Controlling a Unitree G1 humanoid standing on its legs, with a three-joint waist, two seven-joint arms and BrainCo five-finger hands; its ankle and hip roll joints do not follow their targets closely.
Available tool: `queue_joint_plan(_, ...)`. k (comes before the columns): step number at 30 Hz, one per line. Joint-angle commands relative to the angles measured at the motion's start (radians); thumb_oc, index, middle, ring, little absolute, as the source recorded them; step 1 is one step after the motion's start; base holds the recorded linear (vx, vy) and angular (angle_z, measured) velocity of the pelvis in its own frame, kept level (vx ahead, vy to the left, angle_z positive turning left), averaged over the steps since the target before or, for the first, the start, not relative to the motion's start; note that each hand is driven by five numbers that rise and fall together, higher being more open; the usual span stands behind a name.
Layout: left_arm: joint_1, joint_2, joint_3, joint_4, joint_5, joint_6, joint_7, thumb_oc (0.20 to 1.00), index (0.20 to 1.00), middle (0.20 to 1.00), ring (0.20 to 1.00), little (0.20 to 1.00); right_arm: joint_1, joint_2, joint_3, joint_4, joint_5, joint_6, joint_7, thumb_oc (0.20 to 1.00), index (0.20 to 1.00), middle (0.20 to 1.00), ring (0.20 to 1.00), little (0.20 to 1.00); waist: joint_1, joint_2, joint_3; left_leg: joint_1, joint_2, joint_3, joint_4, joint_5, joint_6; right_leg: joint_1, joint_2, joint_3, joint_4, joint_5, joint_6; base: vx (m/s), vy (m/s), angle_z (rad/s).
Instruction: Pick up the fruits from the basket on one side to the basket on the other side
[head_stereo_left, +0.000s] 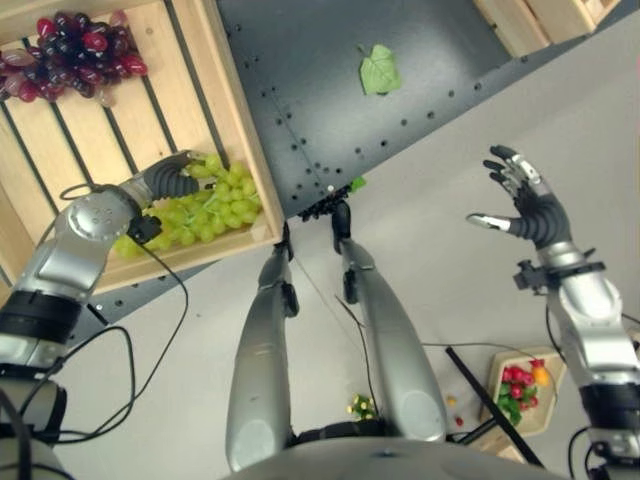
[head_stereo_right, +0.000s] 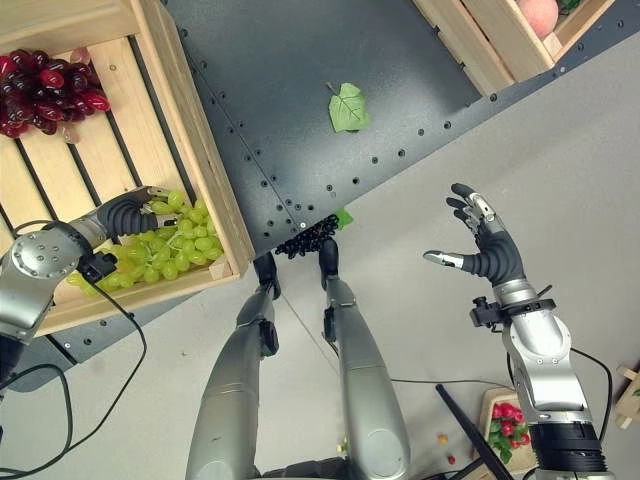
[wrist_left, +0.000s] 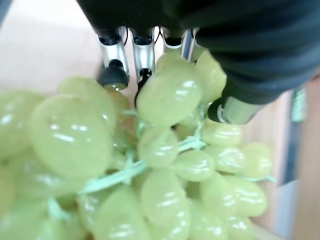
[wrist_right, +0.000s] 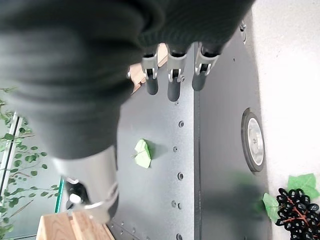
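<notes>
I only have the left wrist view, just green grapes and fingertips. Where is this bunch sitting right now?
Observer: The bunch of pale green grapes lies against the near wall of a slatted light wooden crate on the robot's left. The left robot hand is closed round it.
Operator: Anything else in that crate?
Observer: Yes, a bunch of dark red grapes at its far end, apart from the green ones.
Operator: And the other hand?
Observer: The right robot hand is raised over the grey floor, fingers spread, holding nothing.
</notes>
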Motion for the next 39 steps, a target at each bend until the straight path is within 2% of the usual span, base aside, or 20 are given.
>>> queue_joint_plan(1, 0.078, 0.009, 0.021, -0.121, -0.21, -0.071, -0.024, 0.2, 0.2, 0.2, 0.2, 0.2, 0.027, -0.027, -0.019, -0.01, 0.037, -0.028, 0.012, 1.0, 1.0, 1.0, 1.0, 1.0, 0.029, 0.019, -0.004, 0.069, 0.022, -0.03, 0.046, -0.081, -0.03, 0.049, -0.017, -0.019, 0.048, -0.012, 0.046, 0.0, 0.0, 0.0)
queue_joint_plan(6, 0.164, 0.062, 0.077, -0.172, -0.329, -0.095, -0.031, 0.2, 0.2, 0.2, 0.2, 0.2, 0.048, -0.048, -0.009, 0.027, 0.03, -0.037, 0.029, 1.0, 1.0, 1.0, 1.0, 1.0, 0.037, 0.027, -0.004, 0.094, 0.02, -0.028, 0.045, -0.081, -0.032, 0.074, -0.02, -0.021, 0.046, -0.011, 0.048, 0.0, 0.0, 0.0)
queue_joint_plan(12, 0.24, 0.062, 0.122, -0.21, -0.47, -0.118, -0.04, 0.2, 0.2, 0.2, 0.2, 0.2, 0.064, -0.071, 0.003, 0.079, 0.04, -0.04, 0.05, 1.0, 1.0, 1.0, 1.0, 1.0, 0.043, 0.034, -0.004, 0.129, 0.02, -0.028, 0.038, -0.077, -0.034, 0.104, -0.021, -0.023, 0.049, -0.016, 0.049, 0.0, 0.001, -0.01)
queue_joint_plan(27, 0.325, 0.048, 0.153, -0.286, -0.615, -0.128, -0.056, 0.2, 0.2, 0.2, 0.2, 0.2, 0.059, -0.12, 0.041, 0.191, 0.055, -0.027, 0.1, 1.0, 1.0, 1.0, 1.0, 1.0, 0.051, 0.037, -0.004, 0.197, 0.016, -0.025, 0.022, -0.077, -0.036, 0.17, -0.025, -0.019, 0.026, -0.014, 0.049, 0.0, 0.0, 0.0)
queue_joint_plan(32, 0.344, 0.031, 0.161, -0.294, -0.658, -0.12, -0.084, 0.2, 0.2, 0.2, 0.2, 0.2, 0.052, -0.181, 0.067, 0.231, 0.098, -0.011, 0.17, 1.0, 1.0, 1.0, 1.0, 1.0, 0.05, 0.035, -0.004, 0.214, 0.019, -0.022, 0.015, -0.077, -0.037, 0.186, -0.025, -0.018, 0.017, -0.011, 0.051, 0.0, 0.0, 0.0)
queue_joint_plan(39, 0.333, 0.017, 0.139, -0.313, -0.751, -0.125, -0.114, 0.2, 0.2, 0.2, 0.2, 0.2, 0.002, -0.239, 0.12, 0.267, 0.086, -0.036, 0.181, 1.0, 1.0, 1.0, 1.0, 1.0, 0.052, 0.037, -0.004, 0.247, 0.019, -0.017, 0.016, -0.084, -0.038, 0.216, -0.025, -0.014, 0.021, -0.017, 0.053, 0.0, 0.0, 0.0)
